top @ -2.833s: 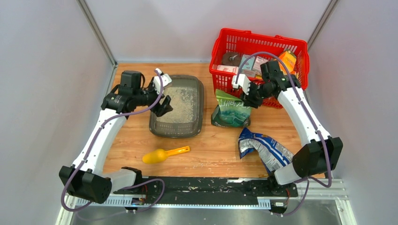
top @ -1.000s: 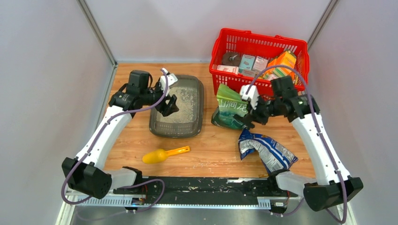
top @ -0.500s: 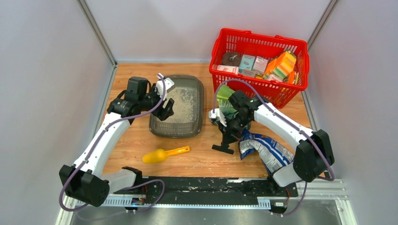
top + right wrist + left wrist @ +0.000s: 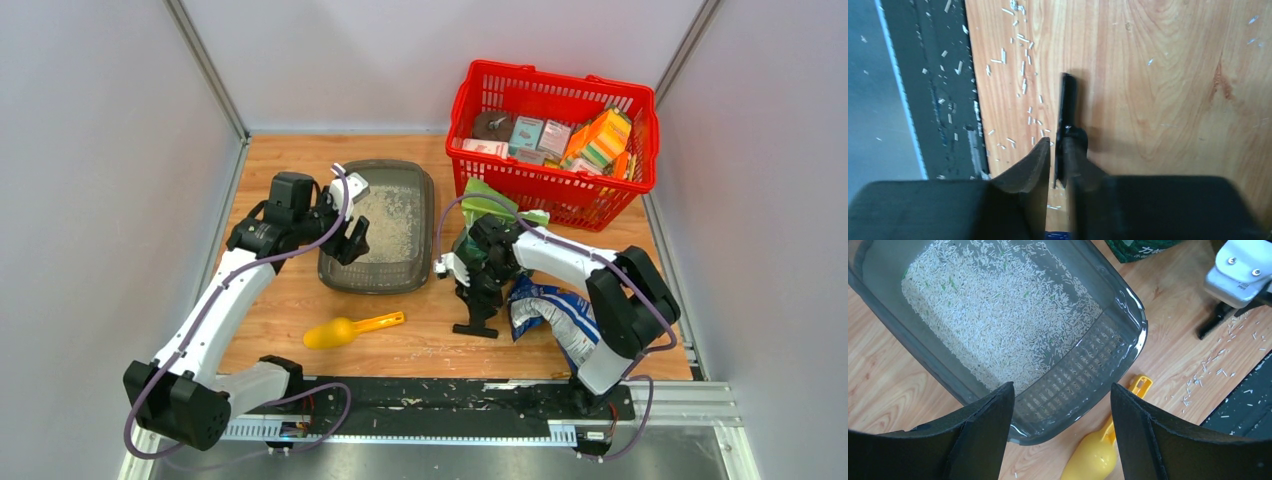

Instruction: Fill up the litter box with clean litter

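Observation:
The dark grey litter box (image 4: 428, 205) lies left of centre with a thin layer of pale clean litter (image 4: 385, 222) on its floor. My left gripper (image 4: 352, 240) hovers open over its near-left rim, holding nothing. In the left wrist view the litter (image 4: 993, 320) covers most of the litter box (image 4: 1133, 315), and the left gripper (image 4: 1062, 390) spans its near end. My right gripper (image 4: 481, 300) points down at the table by a thin black clip (image 4: 476, 326). In the right wrist view that clip (image 4: 1067, 100) lies against one finger, and the jaws of the right gripper (image 4: 1058, 142) stand a slit apart.
A yellow scoop (image 4: 350, 329) lies on the table near the box; the left wrist view shows it too (image 4: 1095, 457). A green bag (image 4: 495, 200) and a blue-silver bag (image 4: 572, 322) flank the right arm. A red basket (image 4: 468, 95) of boxes stands at the back right. Spilled granules (image 4: 1018, 55) dot the front edge.
My right arm swung from the basket side down to the table in front of the green bag, carrying the black clip, and its jaws have narrowed. The left gripper barely moved.

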Available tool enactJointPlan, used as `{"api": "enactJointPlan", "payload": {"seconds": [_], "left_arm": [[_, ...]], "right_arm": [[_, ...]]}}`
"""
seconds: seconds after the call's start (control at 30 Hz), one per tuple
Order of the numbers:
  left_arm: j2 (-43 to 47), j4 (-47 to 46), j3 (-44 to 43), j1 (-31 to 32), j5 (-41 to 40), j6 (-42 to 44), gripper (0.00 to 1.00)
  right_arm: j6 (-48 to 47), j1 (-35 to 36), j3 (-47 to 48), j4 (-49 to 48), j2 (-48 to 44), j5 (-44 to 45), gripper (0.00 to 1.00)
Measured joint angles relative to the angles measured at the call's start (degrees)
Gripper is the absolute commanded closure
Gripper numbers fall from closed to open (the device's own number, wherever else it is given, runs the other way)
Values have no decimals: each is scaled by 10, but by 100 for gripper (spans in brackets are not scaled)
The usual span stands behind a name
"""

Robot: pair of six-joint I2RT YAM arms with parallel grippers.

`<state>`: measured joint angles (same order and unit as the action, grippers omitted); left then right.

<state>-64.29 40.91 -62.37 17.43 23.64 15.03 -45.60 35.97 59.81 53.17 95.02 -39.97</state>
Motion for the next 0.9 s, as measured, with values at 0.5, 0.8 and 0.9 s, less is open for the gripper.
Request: {"api": "enactJointPlan", "payload": {"seconds": [0.5, 0.8, 0.9], "left_arm": [[5, 26, 35, 0, 33, 48, 17], [-34, 53, 39, 8, 43, 136, 12], [-53, 51, 29, 9, 44, 132, 12]], "right_arm": [[-59, -37, -13, 41, -161, 73, 21], [-181, -81, -142, 49, -268, 176, 26], [-221, -104, -195, 48, -300, 219, 32]]}}
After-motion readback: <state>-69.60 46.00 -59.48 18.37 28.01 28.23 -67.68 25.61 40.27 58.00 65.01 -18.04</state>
